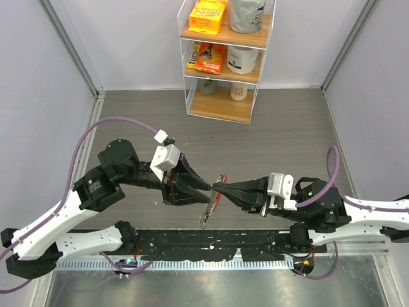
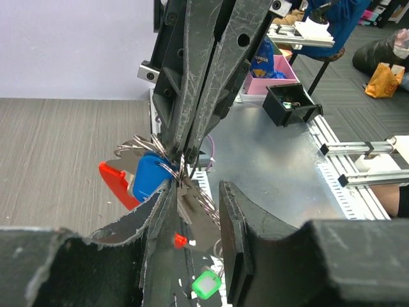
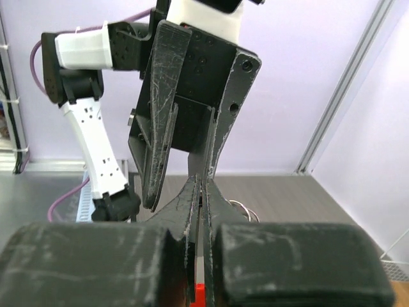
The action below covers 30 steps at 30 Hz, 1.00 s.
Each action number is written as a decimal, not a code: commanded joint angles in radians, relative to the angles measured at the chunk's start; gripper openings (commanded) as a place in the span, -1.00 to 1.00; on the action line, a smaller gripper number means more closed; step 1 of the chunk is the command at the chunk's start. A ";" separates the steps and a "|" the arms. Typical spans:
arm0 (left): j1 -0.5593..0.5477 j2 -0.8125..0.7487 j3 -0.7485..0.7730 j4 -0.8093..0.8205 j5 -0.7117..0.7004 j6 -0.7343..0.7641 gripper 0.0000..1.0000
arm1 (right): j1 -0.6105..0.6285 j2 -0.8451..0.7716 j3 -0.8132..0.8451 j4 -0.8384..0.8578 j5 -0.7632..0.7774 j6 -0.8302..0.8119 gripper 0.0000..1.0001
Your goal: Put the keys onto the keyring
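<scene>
I'm seeing both arms reaching inward, only the right pincer (image 1: 217,185) clenching the keyring (image 1: 211,203) mid-air.

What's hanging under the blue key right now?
In the left wrist view, below the blue key hang silver blades and a green key. The ring's path is hidden by the fingers.

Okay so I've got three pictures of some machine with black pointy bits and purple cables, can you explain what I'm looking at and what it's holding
These are two robot arms bolted to a table. One picture looks down from above; the other two come from cameras on each wrist. The black points are two-finger grippers, the left gripper and the right gripper, meeting tip to tip above the table. Pinched in the right gripper is the keyring with a red piece, carrying a blue-headed key; a green-headed key hangs lower. A shelf unit of groceries stands behind.
</scene>
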 commanded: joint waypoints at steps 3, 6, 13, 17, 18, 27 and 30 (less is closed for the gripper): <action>0.000 -0.002 0.000 0.072 0.016 -0.027 -0.27 | 0.000 -0.022 -0.055 0.400 0.037 -0.105 -0.89; -0.003 -0.001 0.000 0.077 0.015 -0.030 -0.27 | 0.000 -0.022 -0.058 0.446 0.029 -0.135 -0.89; -0.002 -0.007 0.002 0.101 0.013 -0.041 -0.28 | 0.000 -0.024 -0.125 0.612 -0.004 -0.182 -0.89; -0.002 -0.007 0.010 0.120 0.015 -0.051 -0.28 | 0.000 -0.010 -0.177 0.747 -0.044 -0.228 -0.89; -0.002 -0.007 0.013 0.123 0.015 -0.056 -0.28 | -0.002 -0.007 -0.184 0.784 -0.060 -0.240 -0.89; -0.002 -0.033 0.065 0.150 -0.013 -0.076 -0.25 | -0.015 0.033 -0.226 0.946 -0.133 -0.261 -0.89; -0.002 -0.045 0.071 0.163 -0.034 -0.073 -0.25 | -0.020 0.034 -0.227 0.957 -0.141 -0.261 -0.89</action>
